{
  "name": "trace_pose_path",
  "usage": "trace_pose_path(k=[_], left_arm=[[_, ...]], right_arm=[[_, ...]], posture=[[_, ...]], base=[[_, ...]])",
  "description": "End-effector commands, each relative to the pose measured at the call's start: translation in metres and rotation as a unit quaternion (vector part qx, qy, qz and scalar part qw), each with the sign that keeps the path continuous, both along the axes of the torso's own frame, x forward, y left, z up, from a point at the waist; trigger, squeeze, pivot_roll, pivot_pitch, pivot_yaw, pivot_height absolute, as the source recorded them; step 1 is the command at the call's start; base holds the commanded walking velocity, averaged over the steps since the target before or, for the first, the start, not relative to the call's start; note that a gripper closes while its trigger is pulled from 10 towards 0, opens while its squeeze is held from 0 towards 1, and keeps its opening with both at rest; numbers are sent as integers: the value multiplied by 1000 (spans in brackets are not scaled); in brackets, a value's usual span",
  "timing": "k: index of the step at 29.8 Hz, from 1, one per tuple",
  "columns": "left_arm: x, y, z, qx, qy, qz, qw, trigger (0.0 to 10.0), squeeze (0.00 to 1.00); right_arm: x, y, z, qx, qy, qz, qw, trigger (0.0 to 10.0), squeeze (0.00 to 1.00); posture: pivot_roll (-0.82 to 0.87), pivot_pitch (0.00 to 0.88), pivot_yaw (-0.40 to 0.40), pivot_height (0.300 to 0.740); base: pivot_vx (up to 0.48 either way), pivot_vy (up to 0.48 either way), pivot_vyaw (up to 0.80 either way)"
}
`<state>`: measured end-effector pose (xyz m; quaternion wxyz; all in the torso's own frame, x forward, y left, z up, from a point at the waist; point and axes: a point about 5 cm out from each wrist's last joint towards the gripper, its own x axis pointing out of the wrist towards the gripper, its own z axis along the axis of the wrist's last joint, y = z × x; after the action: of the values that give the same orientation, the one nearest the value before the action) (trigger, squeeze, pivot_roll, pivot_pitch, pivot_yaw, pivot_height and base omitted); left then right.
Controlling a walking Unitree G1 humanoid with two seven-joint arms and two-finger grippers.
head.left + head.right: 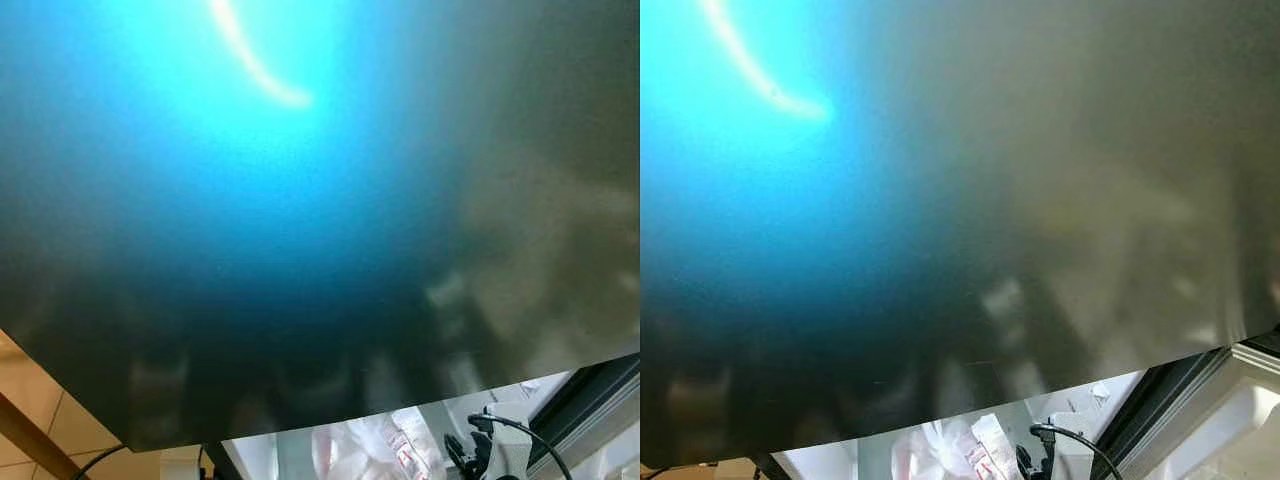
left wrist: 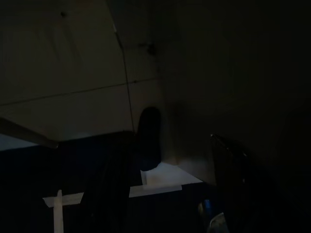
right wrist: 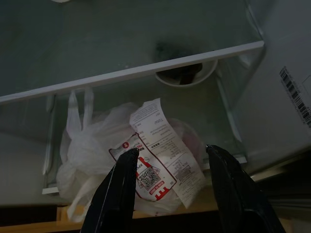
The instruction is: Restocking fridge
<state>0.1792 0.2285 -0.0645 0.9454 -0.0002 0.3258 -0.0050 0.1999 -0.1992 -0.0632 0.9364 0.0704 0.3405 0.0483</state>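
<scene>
A white plastic bag [image 3: 92, 155] with a printed receipt [image 3: 163, 145] stuck to it lies on the fridge's lower shelf. My right gripper [image 3: 172, 151] hovers just in front of the bag, open, with the receipt between its two black fingers [image 3: 116, 189] and nothing held. Above the bag runs a glass shelf [image 3: 121, 75]. The fridge door [image 1: 300, 250] is a glossy dark panel with a cyan glare, very close to my head. Under its lower edge the bag [image 1: 360, 445] shows again. My left arm hangs in deep shade over a tiled floor [image 2: 73, 97].
A white bowl [image 3: 187, 75] holding something dark sits at the back of the bag's shelf, under the glass. The fridge's white side wall carries a barcode label [image 3: 296, 94]. A black cable [image 1: 520, 435] loops near the door frame. White tape strips [image 2: 160, 179] mark the floor.
</scene>
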Motion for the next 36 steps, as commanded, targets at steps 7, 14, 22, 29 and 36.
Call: trace_pose_path(k=[7, 14, 22, 29, 36], left_arm=[[-3, -6, -4, -10, 15, -9, 1000, 10000, 0], [-4, -5, -5, -10, 17, -8, 1000, 10000, 0], [-4, -7, -5, -12, 19, -8, 1000, 10000, 0], [-3, -9, -5, -14, 20, -11, 1000, 10000, 0], [-3, -11, -5, -16, 18, -15, 1000, 10000, 0]], right_arm=[[-1, 1, -1, -3, 5, -1, 1000, 10000, 0], [-1, 1, -1, -2, 6, 0, 1000, 10000, 0], [1, 1, 0, -3, 5, 0, 1000, 10000, 0], [4, 1, 2, -4, 0, 3, 1000, 10000, 0], [7, -1, 4, -7, -4, 6, 1000, 10000, 0]], posture=[[-11, 48, 7, 740], [-8, 50, 6, 740], [-12, 52, 6, 740], [-21, 50, 6, 740], [-28, 45, 5, 740]], base=[[-240, 0, 0], [-209, 0, 0], [-255, 0, 0], [-253, 0, 0], [-252, 0, 0]])
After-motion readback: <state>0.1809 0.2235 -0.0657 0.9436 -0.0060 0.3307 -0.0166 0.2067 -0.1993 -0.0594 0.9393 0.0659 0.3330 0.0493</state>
